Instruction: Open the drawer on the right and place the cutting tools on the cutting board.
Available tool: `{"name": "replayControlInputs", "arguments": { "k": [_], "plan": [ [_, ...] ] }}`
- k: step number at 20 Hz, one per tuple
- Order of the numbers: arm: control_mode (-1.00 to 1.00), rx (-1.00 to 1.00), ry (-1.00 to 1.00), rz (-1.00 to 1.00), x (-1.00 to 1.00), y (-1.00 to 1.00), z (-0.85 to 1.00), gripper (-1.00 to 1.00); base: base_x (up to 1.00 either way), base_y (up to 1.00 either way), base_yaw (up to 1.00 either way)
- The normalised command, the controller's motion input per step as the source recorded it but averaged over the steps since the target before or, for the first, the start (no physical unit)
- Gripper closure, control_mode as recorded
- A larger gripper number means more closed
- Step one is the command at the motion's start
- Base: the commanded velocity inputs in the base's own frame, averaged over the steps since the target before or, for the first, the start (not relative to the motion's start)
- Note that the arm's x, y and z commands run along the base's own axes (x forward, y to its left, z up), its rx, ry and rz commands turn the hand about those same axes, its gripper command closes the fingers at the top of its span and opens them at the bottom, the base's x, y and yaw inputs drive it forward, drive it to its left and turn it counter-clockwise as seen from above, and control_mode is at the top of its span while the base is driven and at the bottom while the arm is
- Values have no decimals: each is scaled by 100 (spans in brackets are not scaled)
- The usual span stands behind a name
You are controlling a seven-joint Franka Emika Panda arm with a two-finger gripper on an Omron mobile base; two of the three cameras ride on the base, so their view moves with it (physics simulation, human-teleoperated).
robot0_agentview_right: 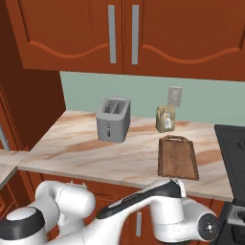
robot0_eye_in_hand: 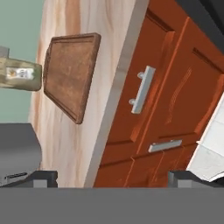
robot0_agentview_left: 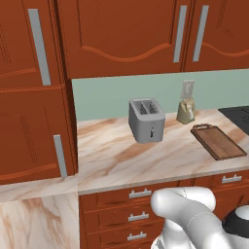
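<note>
1. Left base view: marble worktop (robot0_agentview_left: 112, 160) under red-brown wall cabinets (robot0_agentview_left: 121, 34). Grey toaster (robot0_agentview_left: 146, 120) upright near the middle, slots up. Tan bag (robot0_agentview_left: 186, 111) against the green backsplash, just right of the toaster, below a wall outlet (robot0_agentview_left: 187, 89). Board (robot0_agentview_left: 218, 141) flat on the worktop at right, handle loop toward the wall, bare on top, well apart from the toaster. Dark cooktop (robot0_agentview_left: 238, 116) at the far right edge. Narrow drawers (robot0_agentview_left: 138, 209) with silver pulls below the worktop edge, all closed. White arm (robot0_agentview_left: 194, 219) low at right.

2. Right base view: same worktop, toaster (robot0_agentview_right: 114, 119) left, bag (robot0_agentview_right: 165, 118) behind, board (robot0_agentview_right: 177, 157) right of centre near the front edge, loop toward the wall. Arm (robot0_agentview_right: 143, 210) stretched low across the front of the cabinets.

3. Hand view, rolled sideways: end effector (robot0_eye_in_hand: 111, 178) released, jaws wide apart, nothing between the fingertips (robot0_eye_in_hand: 43, 178). Ahead, drawer (robot0_eye_in_hand: 166, 83) front closed, silver pull (robot0_eye_in_hand: 143, 89) on it, a second pull (robot0_eye_in_hand: 165, 145) nearer. Board (robot0_eye_in_hand: 70, 74) on the worktop beyond the edge, bag (robot0_eye_in_hand: 19, 74) beside it.
</note>
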Motion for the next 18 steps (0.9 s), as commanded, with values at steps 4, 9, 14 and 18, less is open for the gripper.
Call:
{"name": "replayControlInputs", "arguments": {
  "k": [4, 9, 14, 18],
  "plan": [
    [-100, 23, -18, -10, 0, -1, -53, -100, 0, 0, 0],
    [-100, 16, -18, -4, 0, 0, -32, -100, 0, 0, 0],
    [-100, 13, -14, 0, 0, 0, -20, -100, 0, 0, 0],
    [-100, 4, -14, 0, 4, 1, -21, -100, 0, 0, 0]
  ]
}}
